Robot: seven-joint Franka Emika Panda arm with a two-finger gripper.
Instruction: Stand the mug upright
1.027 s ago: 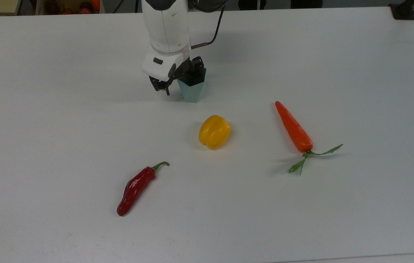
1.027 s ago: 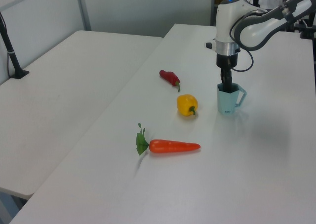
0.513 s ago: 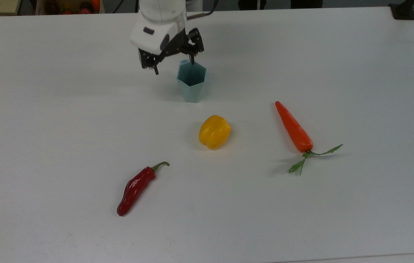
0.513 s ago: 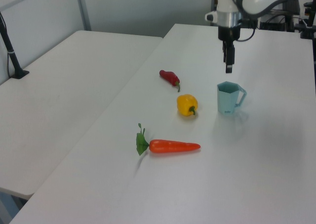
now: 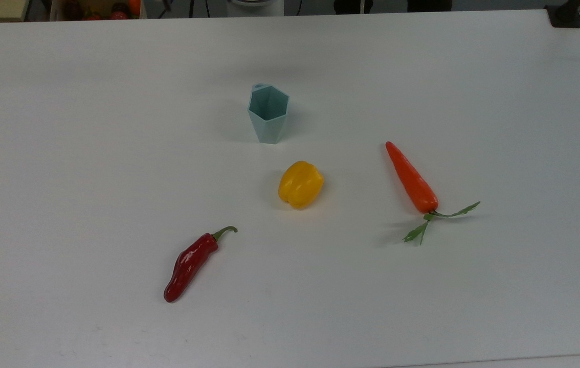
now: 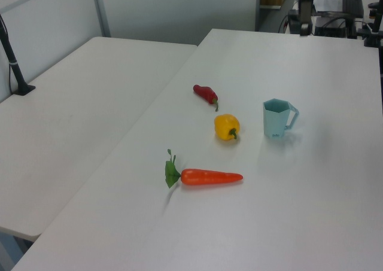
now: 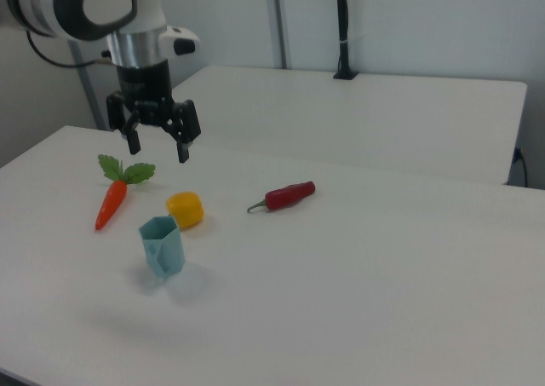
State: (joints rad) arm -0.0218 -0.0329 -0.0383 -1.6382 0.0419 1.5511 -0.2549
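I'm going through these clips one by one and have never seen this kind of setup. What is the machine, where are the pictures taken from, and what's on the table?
The machine is a single robot arm ending in a two-finger gripper. In the right view it hangs in the air above the table with its fingers spread apart, holding nothing.

The three pictures show the same moment from three fixed cameras off the arm: the top view looks down on the white table, and the left view and right view look across it from opposite sides.

On the table stand or lie four things, all apart from each other: a pale blue-green mug standing upright with its opening up and a handle on one side, a yellow bell pepper, a red chili pepper and an orange carrot with green leaves. Judging by how the mug stands, setting it upright looks done.
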